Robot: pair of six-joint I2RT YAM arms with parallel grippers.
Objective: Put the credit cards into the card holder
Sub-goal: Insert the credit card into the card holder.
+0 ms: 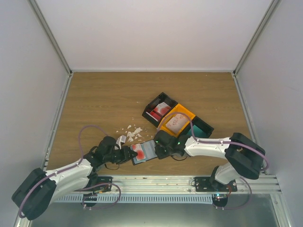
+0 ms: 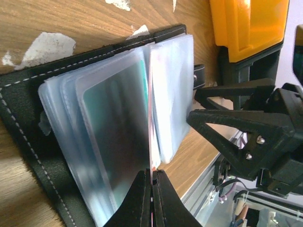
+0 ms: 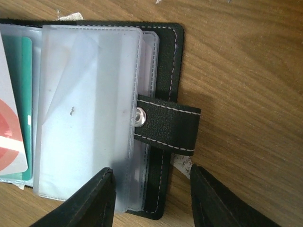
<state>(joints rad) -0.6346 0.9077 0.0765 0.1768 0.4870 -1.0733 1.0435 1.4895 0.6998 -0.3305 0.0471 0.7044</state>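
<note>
The holder (image 3: 165, 71) was black, grained, leather-like, with pale stitching. Its sleeves (image 3: 90, 104) were smooth frosted plastic. At its three o'clock edge a snap (image 3: 140, 117) shone metallic. The table (image 3: 246, 71) looked matt wood-grain, the orange bin (image 2: 248, 23) glossy plastic.

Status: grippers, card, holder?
Left gripper shut on thin red-and-white plastic card. Right gripper open at black folding card holder's clear sleeves. White scraps nearby, not blocking.

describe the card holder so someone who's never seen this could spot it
On the wooden table, look near the front edge. The card holder lies open between the left gripper, pinching a credit card, and the right gripper. Unlike the open-top bins behind it, it is flat and black with white stitching, clear plastic sleeves and a snap strap.
</note>
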